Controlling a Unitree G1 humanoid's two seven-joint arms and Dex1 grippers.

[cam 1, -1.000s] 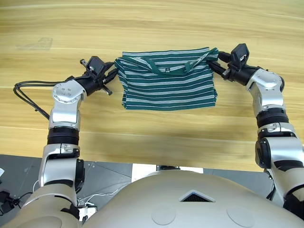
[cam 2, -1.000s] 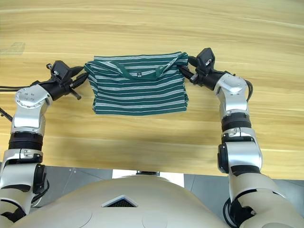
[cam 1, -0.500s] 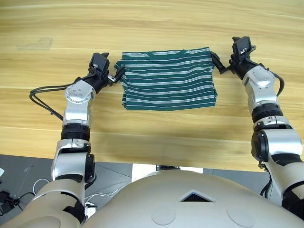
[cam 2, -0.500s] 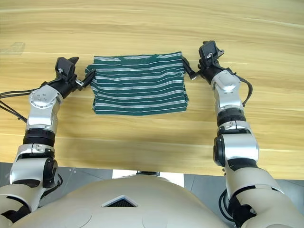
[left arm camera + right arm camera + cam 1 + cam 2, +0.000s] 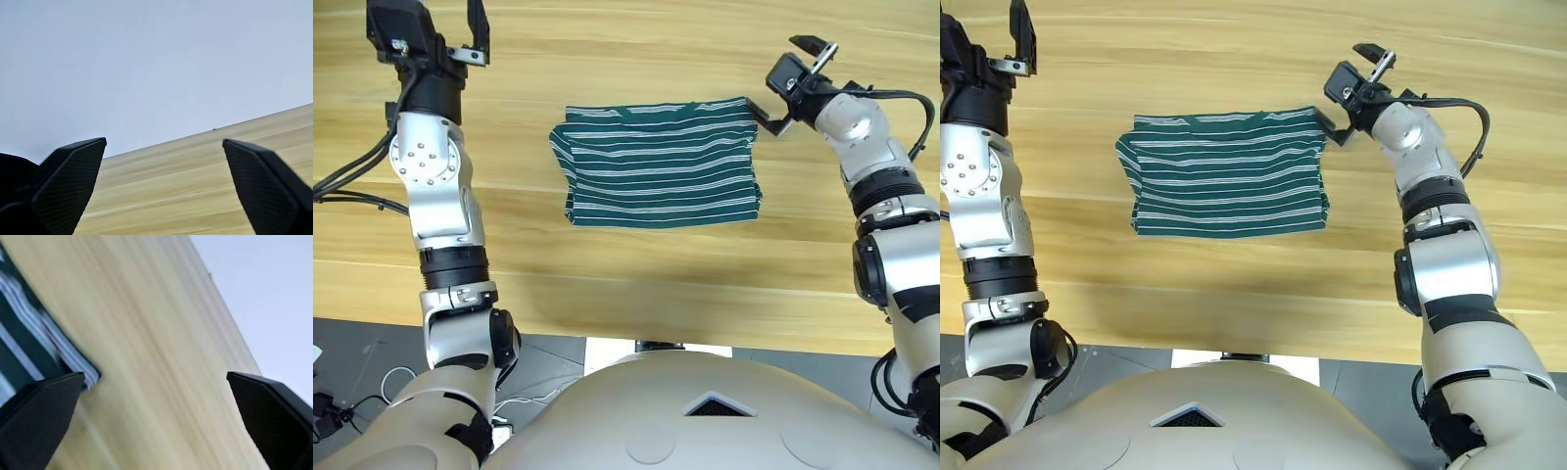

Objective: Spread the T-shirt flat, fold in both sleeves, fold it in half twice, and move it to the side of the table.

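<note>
green t-shirt (image 5: pixel 656 162) x1; l pincer (image 5: pixel 164 142), r pincer (image 5: pixel 155 374)

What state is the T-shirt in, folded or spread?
Folded: the T-shirt lies on the table as a compact rectangle, with no sleeves sticking out.

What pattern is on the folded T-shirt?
Dark green with thin white horizontal stripes; the T-shirt shows best in the left eye view.

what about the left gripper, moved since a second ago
Yes: the left gripper went from the T-shirt left edge toward the table far side.
</note>
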